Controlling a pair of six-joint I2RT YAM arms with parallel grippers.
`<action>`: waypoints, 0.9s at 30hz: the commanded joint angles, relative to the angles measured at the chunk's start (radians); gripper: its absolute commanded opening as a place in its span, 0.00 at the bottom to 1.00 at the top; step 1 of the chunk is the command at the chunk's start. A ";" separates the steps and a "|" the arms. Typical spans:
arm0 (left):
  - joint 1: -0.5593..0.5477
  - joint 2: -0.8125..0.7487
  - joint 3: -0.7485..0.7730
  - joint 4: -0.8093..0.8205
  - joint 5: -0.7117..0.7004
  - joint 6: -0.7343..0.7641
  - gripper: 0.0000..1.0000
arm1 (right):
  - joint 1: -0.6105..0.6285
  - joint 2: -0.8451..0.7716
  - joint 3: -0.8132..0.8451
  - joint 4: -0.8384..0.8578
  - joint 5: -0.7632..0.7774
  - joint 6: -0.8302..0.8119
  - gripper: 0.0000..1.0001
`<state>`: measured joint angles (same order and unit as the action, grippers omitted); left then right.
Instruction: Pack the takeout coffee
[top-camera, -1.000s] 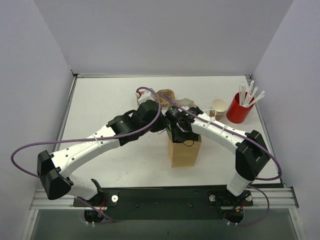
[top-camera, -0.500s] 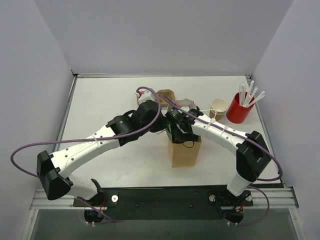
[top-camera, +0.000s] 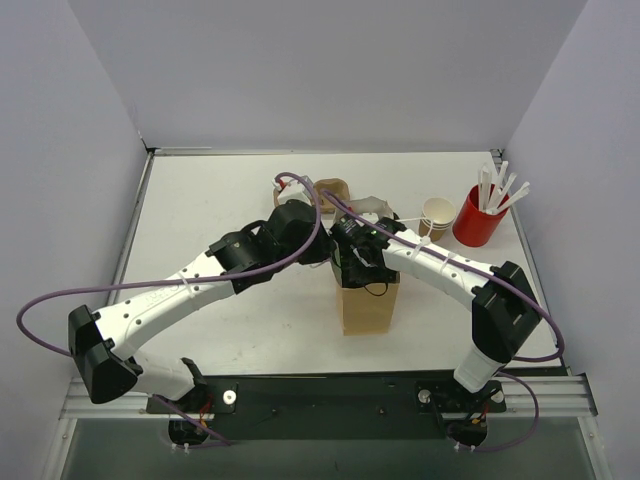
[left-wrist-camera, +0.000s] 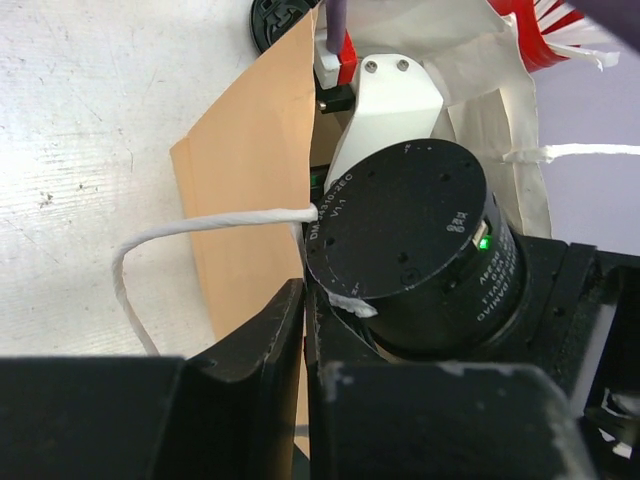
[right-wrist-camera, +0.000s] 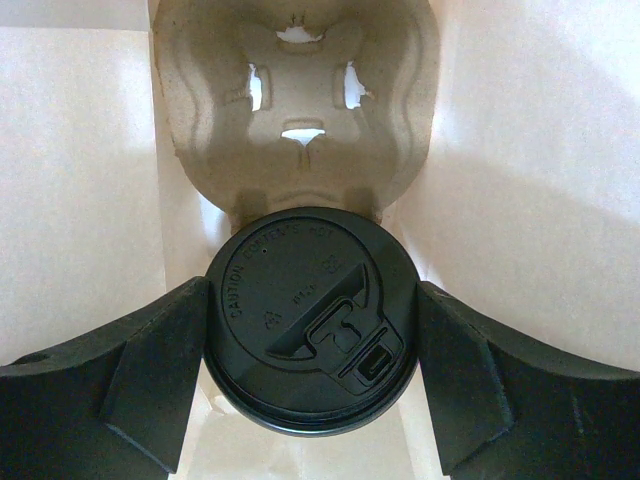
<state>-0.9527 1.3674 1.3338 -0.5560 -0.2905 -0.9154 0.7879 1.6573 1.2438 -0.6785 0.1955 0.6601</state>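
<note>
desk (top-camera: 200, 200): carries the upright brown paper bag (top-camera: 368, 305)
left gripper (left-wrist-camera: 303, 345): jaws clenched on the bag's top edge
right gripper (right-wrist-camera: 312, 320): down inside the bag, jaws grasping the takeout coffee (right-wrist-camera: 290, 280)
pulp cup carrier (right-wrist-camera: 295, 110): at the bag's bottom
takeout coffee: inside the bag, over the carrier

White table (top-camera: 200, 200): bag (top-camera: 368, 310), tan cups (top-camera: 437, 212), red cup (top-camera: 476, 226)
</note>
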 joint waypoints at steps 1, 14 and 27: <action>0.008 -0.048 0.011 0.045 0.030 0.072 0.13 | 0.004 0.061 -0.060 -0.118 -0.042 0.006 0.41; -0.001 -0.057 -0.001 0.067 0.047 0.072 0.00 | -0.019 0.068 -0.058 -0.135 -0.034 0.030 0.40; -0.008 -0.068 0.002 0.064 0.042 0.058 0.00 | -0.018 0.087 -0.061 -0.145 -0.016 0.041 0.40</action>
<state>-0.9493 1.3510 1.3212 -0.5354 -0.2611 -0.8558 0.7784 1.6611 1.2488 -0.6846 0.1955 0.6647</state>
